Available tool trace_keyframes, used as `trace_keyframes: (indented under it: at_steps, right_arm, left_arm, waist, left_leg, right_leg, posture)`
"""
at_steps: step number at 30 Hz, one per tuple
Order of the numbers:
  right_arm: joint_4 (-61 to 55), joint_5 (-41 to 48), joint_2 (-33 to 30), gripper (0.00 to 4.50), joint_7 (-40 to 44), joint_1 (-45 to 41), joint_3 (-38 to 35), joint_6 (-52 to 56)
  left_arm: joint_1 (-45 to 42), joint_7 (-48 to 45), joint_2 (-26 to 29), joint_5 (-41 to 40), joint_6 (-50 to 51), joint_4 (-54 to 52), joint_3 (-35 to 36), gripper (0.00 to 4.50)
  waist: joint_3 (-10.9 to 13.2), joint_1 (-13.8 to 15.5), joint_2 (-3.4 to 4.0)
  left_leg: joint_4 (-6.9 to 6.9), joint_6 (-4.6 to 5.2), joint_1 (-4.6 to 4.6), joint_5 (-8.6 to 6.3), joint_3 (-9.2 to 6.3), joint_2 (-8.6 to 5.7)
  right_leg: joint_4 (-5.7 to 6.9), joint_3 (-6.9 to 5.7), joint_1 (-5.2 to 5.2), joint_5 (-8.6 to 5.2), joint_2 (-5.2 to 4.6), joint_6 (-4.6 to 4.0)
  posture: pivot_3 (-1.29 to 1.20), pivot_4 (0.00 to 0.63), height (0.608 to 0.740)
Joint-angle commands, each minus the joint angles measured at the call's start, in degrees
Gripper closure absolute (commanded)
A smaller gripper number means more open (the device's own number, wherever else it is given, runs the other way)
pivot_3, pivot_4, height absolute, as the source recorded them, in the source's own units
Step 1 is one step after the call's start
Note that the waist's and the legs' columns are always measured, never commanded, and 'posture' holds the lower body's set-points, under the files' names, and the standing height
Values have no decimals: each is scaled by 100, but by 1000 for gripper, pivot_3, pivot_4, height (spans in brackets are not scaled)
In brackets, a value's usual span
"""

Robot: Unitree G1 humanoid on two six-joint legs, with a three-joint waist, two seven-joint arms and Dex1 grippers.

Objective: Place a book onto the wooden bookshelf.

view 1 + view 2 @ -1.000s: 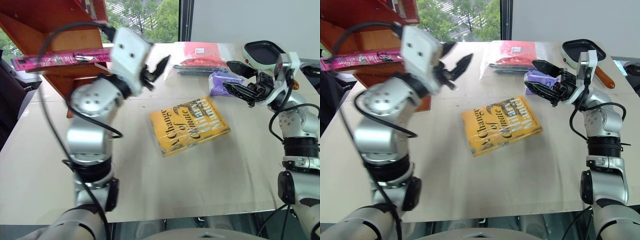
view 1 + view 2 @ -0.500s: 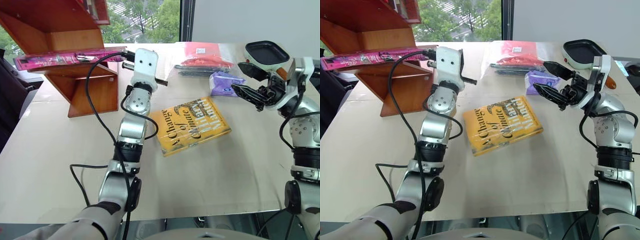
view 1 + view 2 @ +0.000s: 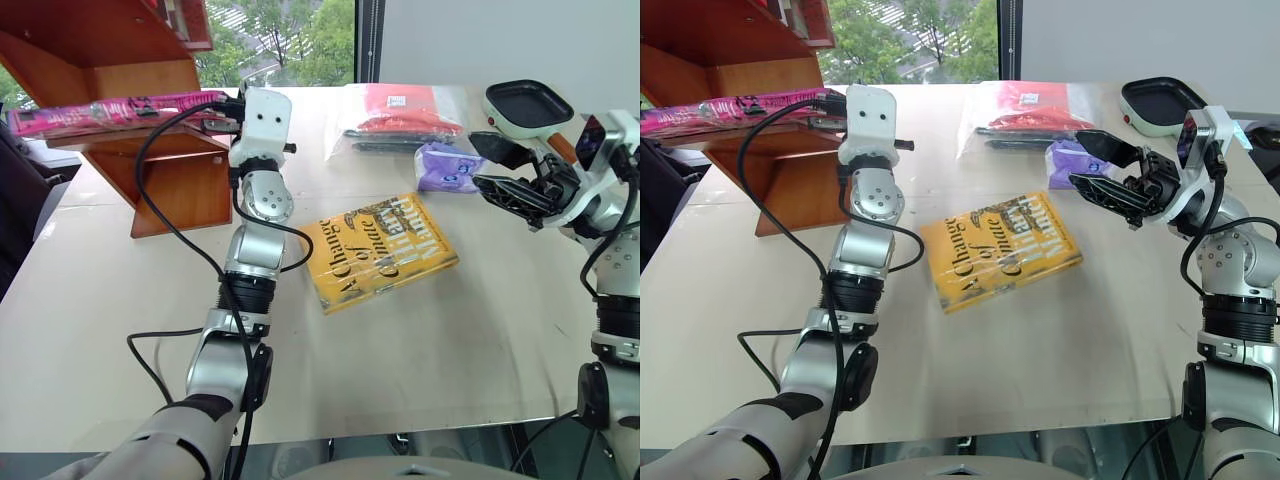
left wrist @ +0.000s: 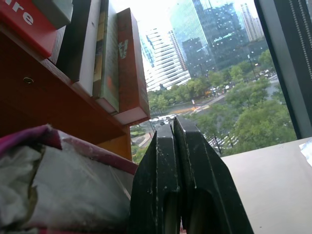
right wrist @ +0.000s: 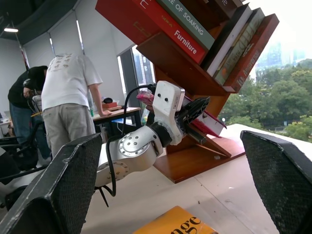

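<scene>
Your left gripper (image 4: 181, 146) rose from the lower edge with its two black fingers (image 4: 153, 180) pressed together. Just beside them lay the pink book (image 4: 58, 180) in crinkled glossy wrap. Above it ran a slanted reddish-brown board of the bookshelf (image 4: 53, 105), carrying a row of leaning books (image 4: 114, 53). Beyond, a window (image 4: 219, 73) showed tall buildings and trees, with a pale tabletop (image 4: 273, 180) nearby.
</scene>
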Motion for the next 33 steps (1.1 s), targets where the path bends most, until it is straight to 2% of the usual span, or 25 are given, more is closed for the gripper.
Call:
trace_keyframes:
  at_steps: [1, 8, 10, 12, 15, 17, 19, 22, 23, 29, 33]
  right_arm:
    - [-6, -33, -26, 0, 80, -148, -40, -128]
    - [-45, -141, 17, 0, 65, -11, -53, -237]
    - [-73, -190, 23, 0, 53, 72, -52, -269]
    - [-88, -292, 14, 0, 70, 215, -24, -360]
    - [-204, -496, 7, 0, 60, 728, -36, -590]
    - [-303, -534, 60, 0, -61, 1083, -140, -726]
    - [-368, -599, 3, 0, -74, 1461, -192, -807]
    - [-158, -1182, -172, 0, -24, 2030, -121, -1408]
    - [-64, -1379, -200, 0, -101, 2133, -101, -1608]
    - [723, -2433, -382, 0, -318, 2593, 93, -2741]
    - [1122, -2495, -378, 0, -377, 2522, 40, -2968]
  left_arm:
    - [110, -549, 53, -282, -254, -317, -133, 4451]
    - [567, -2245, 160, -1138, -881, -939, -507, 4451]
    - [722, -2812, 169, -1558, -844, -1153, -524, 4451]
    - [1030, -3507, 199, -2197, -376, -1594, -495, 4451]
    - [2144, -4386, 834, -2908, 722, -2647, -221, 3707]
    - [2912, -4638, 1348, -3058, 1174, -3168, 113, 2772]
    - [3620, -4833, 1624, -3523, 1536, -3705, 538, 1828]
    - [4748, -5116, 1736, -4535, 2187, -4669, 1152, 342]
    - [5034, -5151, 1745, -4721, 2302, -4919, 1263, 51]
    - [7048, -4988, 1681, -4769, 2518, -5858, 1729, 51]
    - [7628, -4878, 1590, -4626, 2403, -6088, 1626, 51]
  waist:
    - [0, 5, 0]
    - [0, 90, 0]
    - [0, 91, 0]
    - [-1, 89, 2]
    - [-4, 31, 5]
    - [-4, -39, 7]
    - [-1, -64, 11]
    - [-2, -24, 12]
    - [-1, -8, 13]
    - [-6, 7, 16]
    - [-6, -4, 18]
  left_leg:
    - [0, 0, -1, 0, 0, 0]
    - [0, -1, -5, 0, 0, -1]
    - [0, -1, -7, 0, -2, -1]
    - [0, -1, -7, 0, -2, -2]
    - [-4, -1, -6, 0, -1, -1]
    - [-27, -1, 1, 0, 0, 2]
    - [-39, -2, 2, 1, -2, 5]
    - [-41, -1, 1, 0, -5, 6]
    - [-40, 0, 3, 0, -9, 3]
    - [-38, 2, 43, -1, -7, -2]
    - [-51, 2, 73, 0, 6, 3]
  right_leg:
    - [-1, 0, 0, 0, -1, 0]
    - [-9, 1, 0, 0, -11, 0]
    - [-10, 2, 0, 0, -30, -1]
    - [-11, 2, 0, 0, -34, -1]
    - [-17, 9, 1, 0, -34, -1]
    - [-27, 18, 0, -1, -32, -1]
    - [-31, 16, -3, -1, -27, -2]
    - [-39, 11, 0, -1, -36, -2]
    - [-46, 6, 8, -1, -44, -2]
    - [-70, 9, 56, -17, -46, -28]
    - [-66, 11, 70, -18, -30, -31]
  posture:
    - [0, 150, 740]
    - [0, 150, 740]
    - [0, 150, 740]
    - [0, 150, 740]
    - [0, 150, 740]
    - [0, 150, 740]
    - [0, 150, 740]
    - [0, 150, 740]
    - [0, 150, 740]
    - [0, 150, 740]
    - [0, 150, 740]
